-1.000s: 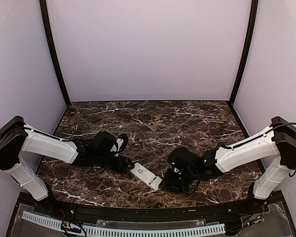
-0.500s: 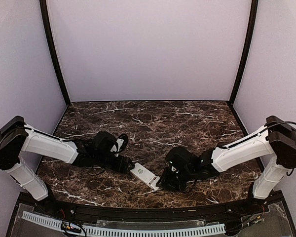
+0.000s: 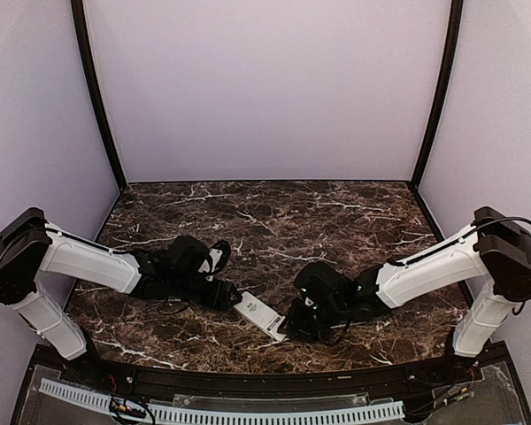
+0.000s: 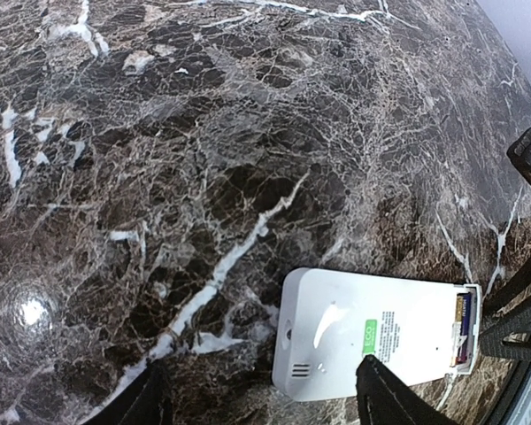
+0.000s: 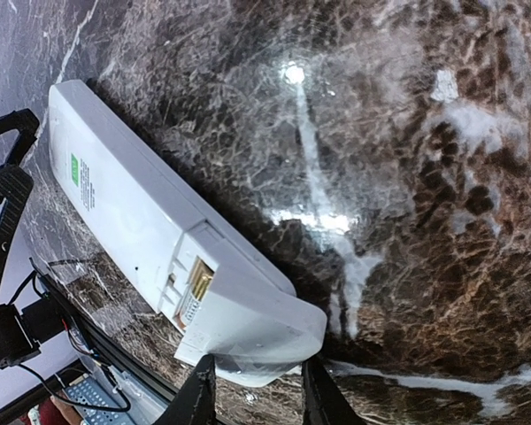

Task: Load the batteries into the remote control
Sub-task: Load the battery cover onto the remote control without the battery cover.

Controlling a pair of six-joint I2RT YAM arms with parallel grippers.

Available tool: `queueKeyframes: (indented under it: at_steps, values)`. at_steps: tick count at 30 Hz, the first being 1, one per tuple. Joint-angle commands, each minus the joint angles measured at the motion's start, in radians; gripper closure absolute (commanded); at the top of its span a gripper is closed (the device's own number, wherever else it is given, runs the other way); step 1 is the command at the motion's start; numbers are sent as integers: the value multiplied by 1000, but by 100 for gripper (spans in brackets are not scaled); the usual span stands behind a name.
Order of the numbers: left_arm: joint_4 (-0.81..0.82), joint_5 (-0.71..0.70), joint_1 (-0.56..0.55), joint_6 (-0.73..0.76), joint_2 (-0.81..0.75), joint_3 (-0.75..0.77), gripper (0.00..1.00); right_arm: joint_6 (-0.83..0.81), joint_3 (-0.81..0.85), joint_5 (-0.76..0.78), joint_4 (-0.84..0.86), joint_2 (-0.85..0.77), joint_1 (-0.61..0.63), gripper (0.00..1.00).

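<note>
Remote control (image 3: 261, 316) on marble table (image 3: 274, 221), left hand (image 3: 232, 302) released beside it, right hand (image 5: 255, 386) astride its end, grip unclear

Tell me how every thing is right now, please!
remote control, lying back-up on the table, battery slot uncovered
battery, sitting in the slot
left gripper, open, beside the remote control
right gripper, around the remote control's end, grip unclear
</note>
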Motion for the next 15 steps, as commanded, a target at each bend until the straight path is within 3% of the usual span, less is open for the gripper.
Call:
queueKeyframes:
  at_steps: [1,15]
  values:
    - [5,10,3,18,4,6,30,4,27,24,2,20,-6,70]
    - [14,21,3,19,19,3,30,8,52,41,-4,17,-8,70]
